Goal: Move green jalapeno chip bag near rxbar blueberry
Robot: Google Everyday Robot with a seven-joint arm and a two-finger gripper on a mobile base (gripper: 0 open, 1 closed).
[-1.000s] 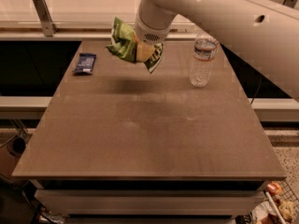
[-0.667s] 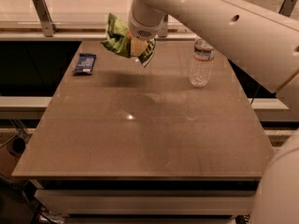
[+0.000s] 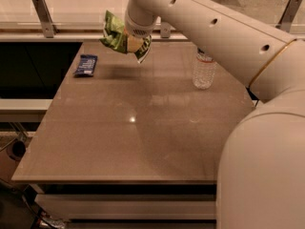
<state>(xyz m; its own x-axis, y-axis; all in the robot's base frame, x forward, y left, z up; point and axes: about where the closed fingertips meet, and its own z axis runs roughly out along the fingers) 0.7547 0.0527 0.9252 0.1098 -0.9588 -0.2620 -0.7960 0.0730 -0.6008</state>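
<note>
Brown tabletop [image 3: 143, 142] is spread beneath the work area. Above its far portion the gripper [image 3: 135, 43] is suspended, closed on the green jalapeno chip bag [image 3: 116, 34]. The bag is carried clear of the surface, presumably so that nothing is dragged, and a shadow is cast beneath it. Below the gripper and toward the view's left, near it, the rxbar blueberry [image 3: 86, 64] is laid flat. Well apart on the gripper's other side, a water bottle [image 3: 204, 69] is stood upright, judged outside the remaining path.
</note>
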